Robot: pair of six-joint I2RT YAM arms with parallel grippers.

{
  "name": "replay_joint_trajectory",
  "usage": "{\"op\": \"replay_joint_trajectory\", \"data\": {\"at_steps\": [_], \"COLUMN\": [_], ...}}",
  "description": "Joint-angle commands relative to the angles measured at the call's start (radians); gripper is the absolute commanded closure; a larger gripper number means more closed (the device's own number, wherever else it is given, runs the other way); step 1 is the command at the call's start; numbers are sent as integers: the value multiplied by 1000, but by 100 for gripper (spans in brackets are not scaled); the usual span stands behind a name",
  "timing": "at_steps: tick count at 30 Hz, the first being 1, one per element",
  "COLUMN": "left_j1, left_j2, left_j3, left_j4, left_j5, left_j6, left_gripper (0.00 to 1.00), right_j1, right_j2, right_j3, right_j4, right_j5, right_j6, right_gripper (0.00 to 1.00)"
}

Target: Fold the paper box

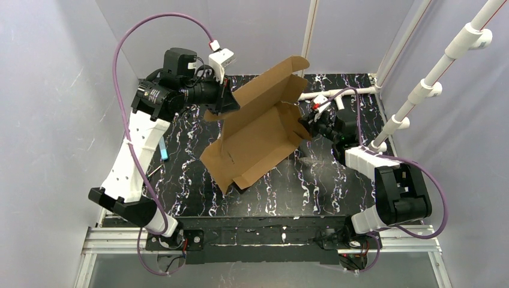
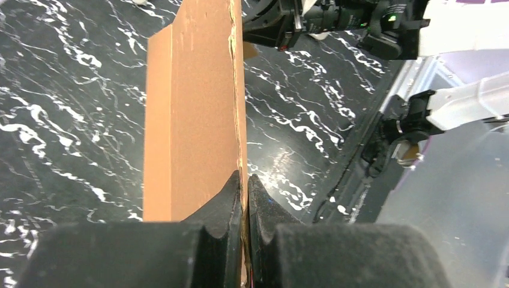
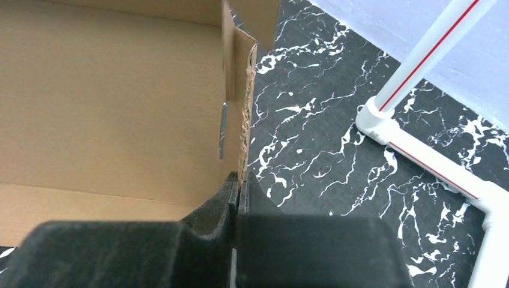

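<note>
The left gripper [image 2: 245,198] and right gripper [image 3: 239,192] clench opposite edges of the brown cardboard paper box [image 1: 258,129]; uneven pulling risks tearing.

Table [image 1: 288,192]: black top, white veining. A small blue item [image 1: 163,150] lies at its left side; white pipe [image 3: 432,165] lies along my far right edge.

We identify the left arm [image 1: 141,150] and the right arm [image 1: 367,161] as built alike: white moulded link shells alternate with black cylindrical joint housings. A black housing on the left arm carries rows of small white marks. A purple cable [image 1: 123,66] runs along each arm, reaching a white camera module [image 1: 221,59] at the wrist. A green indicator [image 2: 393,18] shows on the right arm. The left gripper [image 2: 245,178] and the right gripper [image 3: 239,177] each carry two matte black fingers [image 2: 222,207] with curved, tapering tips.
</note>
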Motion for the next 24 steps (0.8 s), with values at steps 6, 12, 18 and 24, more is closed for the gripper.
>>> {"op": "replay_joint_trajectory", "data": {"at_steps": [6, 12, 18, 24], "left_j1": [-6, -6, -9, -9], "left_j2": [-36, -50, -94, -102], "left_j3": [-85, -122, -204, -227], "left_j4": [58, 54, 81, 96], "left_j5": [133, 74, 129, 136], "left_j6": [-200, -309, -328, -339], "left_gripper": [100, 100, 100, 100], "right_j1": [6, 6, 6, 6], "right_j2": [-34, -50, -66, -98], "right_j3": [-119, -167, -174, -168], "right_j4": [253, 235, 155, 60], "right_j5": [-20, -49, -120, -156], "right_j6": [-4, -62, -130, -176], "right_gripper": [99, 99, 97, 91]}}
